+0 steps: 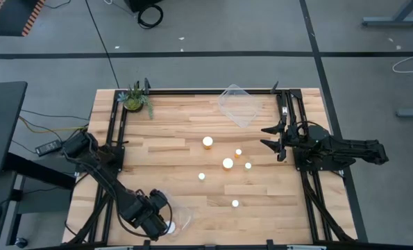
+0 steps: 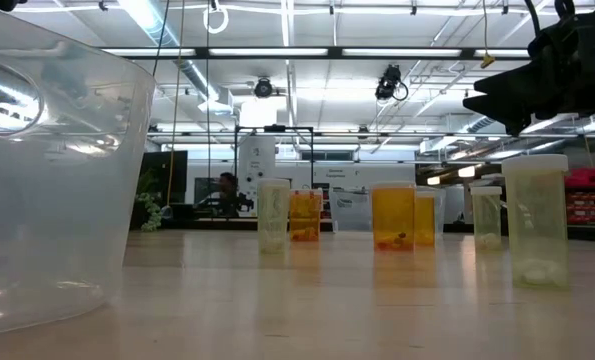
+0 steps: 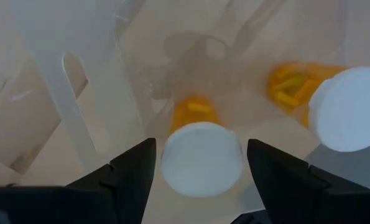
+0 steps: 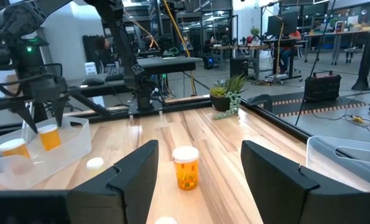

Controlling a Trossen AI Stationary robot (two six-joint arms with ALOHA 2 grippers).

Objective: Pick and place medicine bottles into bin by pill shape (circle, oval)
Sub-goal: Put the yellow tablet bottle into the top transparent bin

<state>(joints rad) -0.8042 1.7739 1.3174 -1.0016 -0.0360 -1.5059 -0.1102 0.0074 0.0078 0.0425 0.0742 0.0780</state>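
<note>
White-capped bottle (image 3: 201,159) between left gripper's (image 3: 200,163) jaws, in clear bin (image 3: 79,93).

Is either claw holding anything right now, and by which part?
The left gripper holds nothing; its jaws are open around the white cap of a medicine bottle in the clear bin. The right gripper holds nothing.

Six white-capped bottles (image 1: 228,164) stand scattered mid-table, apparently upright.
</note>
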